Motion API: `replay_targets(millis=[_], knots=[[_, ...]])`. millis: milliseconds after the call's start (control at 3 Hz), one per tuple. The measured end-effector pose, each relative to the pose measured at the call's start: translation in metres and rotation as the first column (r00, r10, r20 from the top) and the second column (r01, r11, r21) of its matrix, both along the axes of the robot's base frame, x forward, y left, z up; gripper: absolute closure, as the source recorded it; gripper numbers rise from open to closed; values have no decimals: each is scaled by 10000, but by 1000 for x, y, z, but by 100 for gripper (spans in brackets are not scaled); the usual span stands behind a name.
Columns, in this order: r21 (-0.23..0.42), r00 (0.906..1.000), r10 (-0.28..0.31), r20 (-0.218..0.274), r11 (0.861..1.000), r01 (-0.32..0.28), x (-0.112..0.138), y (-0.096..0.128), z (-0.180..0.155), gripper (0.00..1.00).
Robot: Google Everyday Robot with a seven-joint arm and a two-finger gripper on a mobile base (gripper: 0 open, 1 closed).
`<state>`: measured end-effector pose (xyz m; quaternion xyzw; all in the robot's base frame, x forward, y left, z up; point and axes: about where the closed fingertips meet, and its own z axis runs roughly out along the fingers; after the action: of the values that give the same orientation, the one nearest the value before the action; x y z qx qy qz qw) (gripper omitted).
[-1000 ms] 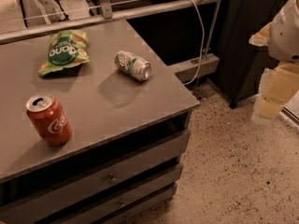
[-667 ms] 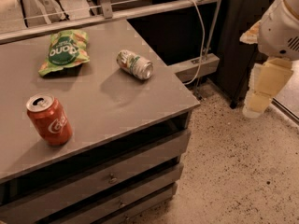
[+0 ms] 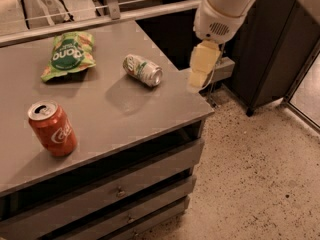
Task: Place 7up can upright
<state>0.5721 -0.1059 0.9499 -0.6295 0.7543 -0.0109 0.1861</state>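
a red cylindrical cola can [image 3: 51,128] stands upright at the left of the smooth grey table [image 3: 115,109], a crinkled green snack bag [image 3: 68,55] behind it. the silvery, pale-green-labelled 7up can [image 3: 143,70] lies on its side near the right edge, long axis running far-left to near-right, shiny end facing near-right. just past that edge hangs the cream claw [image 3: 201,69], its spread impossible to tell; the floor [image 3: 250,184] is pale and speckled.

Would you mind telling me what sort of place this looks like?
Probably a lab or workshop: a grey drawer cabinet, speckled floor, cables behind. The claw hangs beyond the cabinet's edge, near the 7up can.
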Motion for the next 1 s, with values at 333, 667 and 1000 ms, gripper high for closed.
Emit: replay_targets(millis=[333, 667, 1000], knots=[[-176, 9962, -840, 223, 9963, 844, 71, 81, -23, 0], [-224, 9732, -2261, 414, 9736, 2272, 107, 107, -34, 0], [19, 9552, -2950, 250, 9555, 2951, 108, 111, -36, 0]])
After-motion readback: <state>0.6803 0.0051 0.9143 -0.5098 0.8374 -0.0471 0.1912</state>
